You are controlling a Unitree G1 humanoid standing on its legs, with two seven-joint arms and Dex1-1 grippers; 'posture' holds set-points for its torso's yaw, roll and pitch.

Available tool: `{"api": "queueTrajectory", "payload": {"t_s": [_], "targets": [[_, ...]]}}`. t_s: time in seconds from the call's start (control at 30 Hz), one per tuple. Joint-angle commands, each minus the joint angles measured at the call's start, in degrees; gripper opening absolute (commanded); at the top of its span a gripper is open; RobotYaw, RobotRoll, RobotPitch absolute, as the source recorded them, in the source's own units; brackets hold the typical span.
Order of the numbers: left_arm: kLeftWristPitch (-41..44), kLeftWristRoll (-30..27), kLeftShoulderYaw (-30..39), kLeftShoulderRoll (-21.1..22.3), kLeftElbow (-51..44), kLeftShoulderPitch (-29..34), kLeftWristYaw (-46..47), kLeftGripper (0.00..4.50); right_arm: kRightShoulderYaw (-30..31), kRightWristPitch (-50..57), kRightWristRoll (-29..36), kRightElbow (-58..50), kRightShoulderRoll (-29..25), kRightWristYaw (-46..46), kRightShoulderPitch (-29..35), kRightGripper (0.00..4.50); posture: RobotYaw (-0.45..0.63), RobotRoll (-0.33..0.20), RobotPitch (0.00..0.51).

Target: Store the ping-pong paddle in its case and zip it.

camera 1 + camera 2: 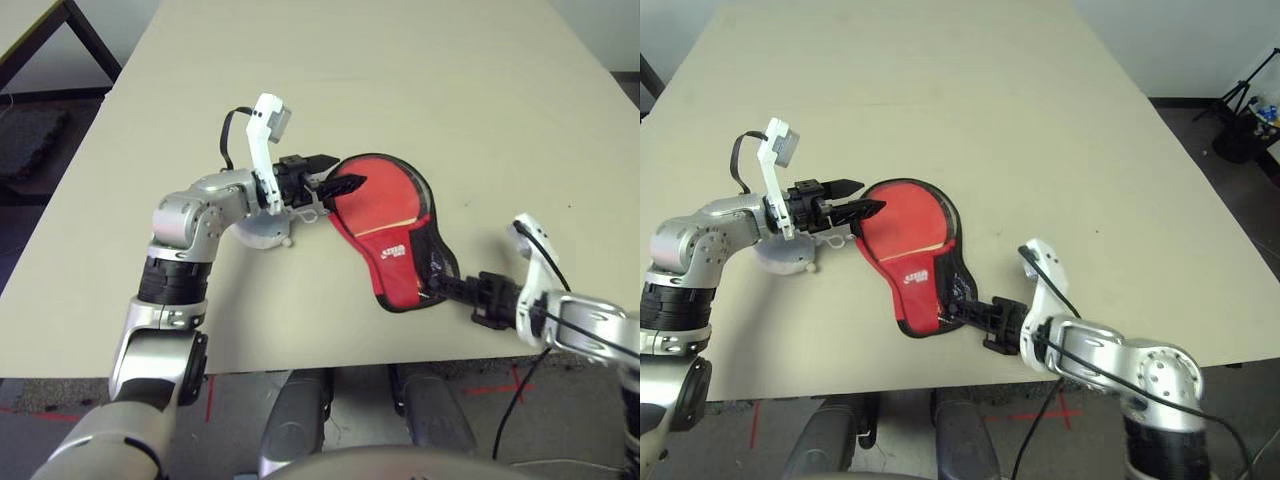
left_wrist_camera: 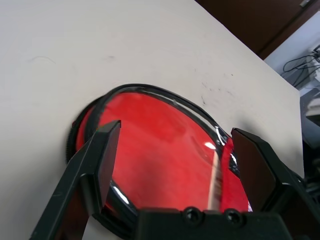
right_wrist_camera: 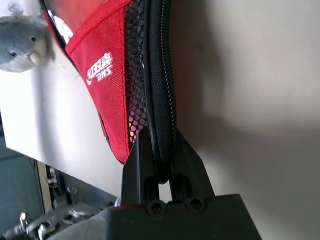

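The red case with black edging lies flat near the middle of the table, its narrow end toward me. My left gripper is open at the round end's rim, one finger over the glossy red top and the other finger toward the far side. Whether it touches the case I cannot tell. My right gripper is shut on the black zipper edge at the narrow end, beside the mesh pocket and the white logo. The ping-pong paddle is in the case, its red face showing through the clear window.
A small grey-white soft lump lies on the table under my left forearm, left of the case. The beige table stretches far behind the case. Its front edge runs just below my right gripper. A dark table leg stands at the far left.
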Motion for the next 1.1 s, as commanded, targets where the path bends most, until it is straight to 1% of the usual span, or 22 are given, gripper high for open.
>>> {"api": "queueTrajectory", "payload": {"t_s": [0.03, 0.23, 0.37, 0.63, 0.67, 0.7, 0.73, 0.77, 0.8, 0.87, 0.9, 0.97, 1.0, 1.03, 1.1], "targets": [[-0.9, 1.1, -0.98, -0.01, 1.32, -0.24, -1.01, 4.5, 4.78, -5.79, 0.72, -4.68, -2.7, 0.63, 2.72, 0.02, -0.05, 0.0, 0.23], [-1.5, 1.71, -0.97, 0.03, 2.53, -0.83, -1.85, 4.5, 9.68, -12.61, 0.72, -8.18, -7.6, 2.91, 3.97, 0.02, -0.05, 0.0, 0.229], [-1.98, 2.08, -0.98, 0.08, 3.1, -0.75, -2.13, 4.5, 11.71, -14.25, 0.72, -8.49, -10.88, 4.93, 4.35, 0.02, -0.04, 0.0, 0.229], [-2.46, 2.19, -1.1, -0.03, 3.19, -0.37, -2.25, 4.5, 13.55, -15.03, 0.72, -6.63, -13.31, 5.54, 2.52, 0.02, -0.04, 0.0, 0.227], [-2.46, 2.19, -1.03, 0.04, 3.13, -0.39, -2.24, 4.5, 13.13, -13.75, 0.72, -5.8, -15.28, 5.73, 1.46, 0.37, -0.04, 0.0, 0.226], [-2.55, 2.25, -0.97, 0.19, 3.08, -0.42, -2.26, 4.5, 12.08, -11.66, 0.72, -4.34, -18.61, 6.11, -0.28, 0.74, -0.04, 0.0, 0.226], [-2.66, 2.33, -0.95, 0.28, 3.15, -0.47, -2.31, 4.5, 11.46, -10.22, 0.72, -3.24, -21.01, 6.5, -1.63, 0.97, -0.04, 0.0, 0.224], [-2.97, 2.5, -0.92, 0.37, 3.29, -0.55, -2.35, 4.5, 10.61, -8.7, 0.72, -1.78, -23.58, 7.52, -2.98, 1.33, -0.04, 0.0, 0.223], [-3.13, 2.56, -0.83, 0.42, 3.44, -0.67, -2.38, 4.5, 9.63, -7.69, 0.72, -0.21, -25.57, 8.56, -4.77, 1.6, -0.04, 0.0, 0.222], [-3.54, 2.75, -0.7, 0.42, 3.84, -0.89, -2.36, 4.5, 8.27, -5.76, 0.72, 1.87, -28.67, 11.03, -7.67, 2.34, -0.04, 0.0, 0.22], [-3.69, 2.82, -0.69, 0.42, 3.97, -0.94, -2.36, 4.5, 7.83, -4.85, 0.72, 2.35, -29.86, 12.17, -8.8, 2.6, -0.04, 0.0, 0.22], [-4.04, 3.01, -0.81, 0.44, 4.19, -1.0, -2.43, 4.5, 7.31, -2.89, 0.72, 3.06, -32.08, 14.34, -10.63, 3.34, -0.04, 0.0, 0.216], [-4.18, 3.09, -0.88, 0.44, 4.3, -1.03, -2.49, 4.5, 7.2, -1.94, 0.72, 3.42, -33.29, 15.08, -11.56, 3.57, -0.04, 0.0, 0.214], [-4.35, 3.19, -0.96, 0.43, 4.38, -1.05, -2.56, 4.5, 7.16, -1.36, 0.72, 3.94, -34.36, 15.06, -13.37, 3.91, -0.05, 0.0, 0.213], [-4.57, 3.31, -1.08, 0.35, 4.52, -1.13, -2.69, 4.5, 8.03, -1.4, 0.36, 4.77, -34.06, 14.41, -18.07, 4.48, -0.05, 0.0, 0.211]]}}
